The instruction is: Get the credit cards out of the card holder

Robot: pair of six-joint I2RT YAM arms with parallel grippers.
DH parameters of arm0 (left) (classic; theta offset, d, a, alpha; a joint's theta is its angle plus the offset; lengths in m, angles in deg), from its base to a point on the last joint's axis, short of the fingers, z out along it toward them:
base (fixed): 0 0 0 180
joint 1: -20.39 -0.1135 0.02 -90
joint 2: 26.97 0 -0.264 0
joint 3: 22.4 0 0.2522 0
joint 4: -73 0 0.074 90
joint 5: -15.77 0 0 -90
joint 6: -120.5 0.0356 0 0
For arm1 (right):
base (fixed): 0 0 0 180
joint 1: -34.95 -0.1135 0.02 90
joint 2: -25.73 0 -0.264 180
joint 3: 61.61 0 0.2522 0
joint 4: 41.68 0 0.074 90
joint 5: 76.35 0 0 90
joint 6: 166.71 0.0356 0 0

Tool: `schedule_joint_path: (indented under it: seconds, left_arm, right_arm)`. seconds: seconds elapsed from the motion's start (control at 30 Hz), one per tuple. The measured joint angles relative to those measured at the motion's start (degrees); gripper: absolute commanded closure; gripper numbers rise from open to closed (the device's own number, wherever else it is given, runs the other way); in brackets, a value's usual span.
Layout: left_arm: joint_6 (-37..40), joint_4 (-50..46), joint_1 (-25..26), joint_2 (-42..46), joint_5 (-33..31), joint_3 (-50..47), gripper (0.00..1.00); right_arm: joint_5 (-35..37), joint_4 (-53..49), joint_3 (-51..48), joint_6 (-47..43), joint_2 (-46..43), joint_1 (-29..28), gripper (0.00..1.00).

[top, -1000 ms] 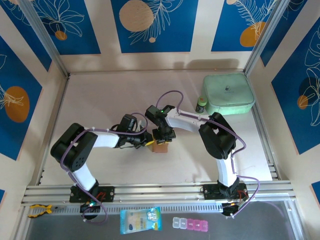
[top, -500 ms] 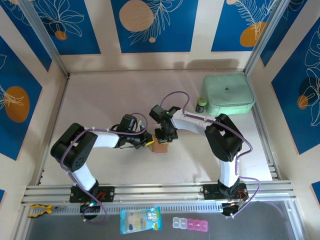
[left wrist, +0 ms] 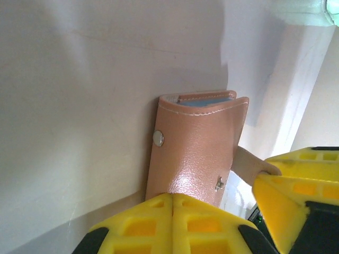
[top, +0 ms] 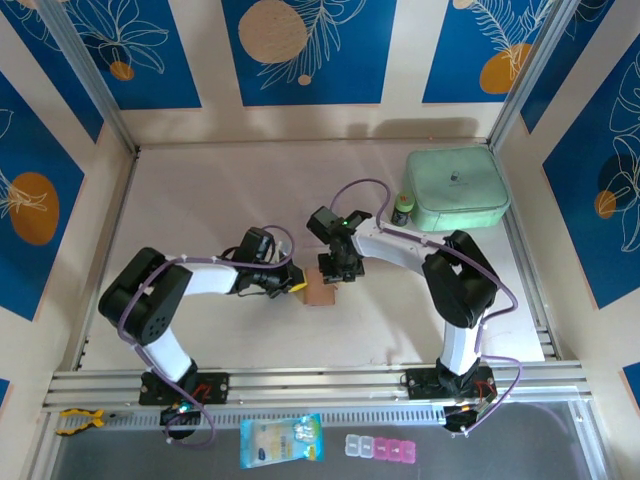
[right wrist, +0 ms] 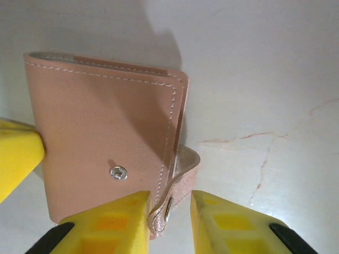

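On a pale table (top: 200, 210) walled by blue-and-cream panels (top: 300, 50), one tan card holder (top: 321, 289) lies mid-surface between two arms. The left gripper (left wrist: 172, 203) is closed on nothing at its left edge, yellow fingers pressed together. The right gripper (right wrist: 168, 203) stands slightly parted, straddling the loose snap tab (right wrist: 175, 196). A blue card (left wrist: 205, 102) peeks from the pocket. One mint case (top: 455, 187) sits far right.

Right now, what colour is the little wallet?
Tan-pink, with a small silver snap. The wallet shows best in the right wrist view.
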Motion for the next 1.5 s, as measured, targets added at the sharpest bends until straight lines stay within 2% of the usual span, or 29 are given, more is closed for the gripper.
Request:
schedule_joint_path:
  seconds: [0.3,0.53,0.97,1.5]
  left_arm:
    - [1.4,-6.2,0.0,1.5,-0.2,2.5,0.89]
    - [1.4,-7.8,0.0,1.9,-0.6,3.0,0.88]
    - [1.4,-8.2,0.0,1.9,-0.7,3.0,0.88]
    - [1.4,-8.1,0.0,3.3,-1.1,3.0,0.87]
  right_arm:
    - [-0.5,0.9,-3.0,0.0,-0.7,2.0,0.73]
    - [-3.8,4.6,-5.7,0.4,-0.7,3.4,0.74]
    - [-9.1,10.9,-8.6,1.1,-0.7,4.9,0.81]
    - [-10.3,13.4,-10.6,1.2,-1.0,5.6,0.9]
